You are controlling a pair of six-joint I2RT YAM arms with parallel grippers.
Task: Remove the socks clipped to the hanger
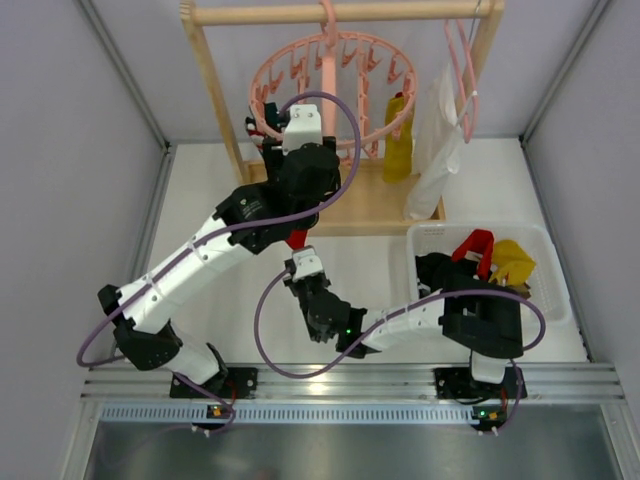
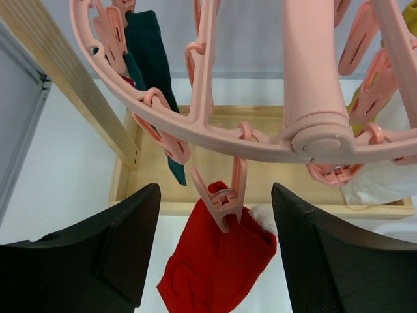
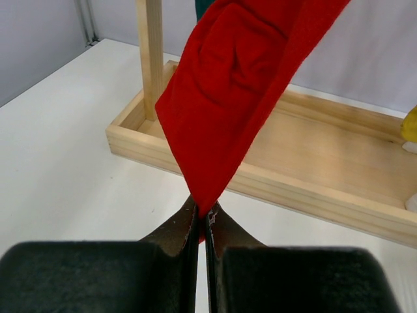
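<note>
At the left of the wooden rack (image 1: 215,90), a teal sock (image 2: 151,55) hangs from a clip on the rim of the round pink hanger (image 1: 330,85), which hooks over the rack's top rail. The left gripper (image 2: 215,195) is raised just under that rim, its jaws spread wide to either side of one pink peg (image 2: 225,199) without touching it. That peg bites the top edge of a red sock (image 2: 215,274), which shows a bit of white at its upper corner and hangs down between the two dark fingers (image 2: 124,241). Lower, in front of the rack's tray base, the right gripper (image 3: 202,218) is pressed together on the bottom tip of the same red sock, and the fabric runs slanted upward from the pinch. Further right, a yellow sock (image 1: 398,140) is clipped to the far side of the hanger, and a white cloth (image 1: 435,150) droops beside it below a thin pink clothes hanger (image 1: 462,80). At the right of the table (image 1: 200,200) stands a white basket (image 1: 556,290), holding loose socks (image 1: 495,255): one red, one yellow, one dark.
</note>
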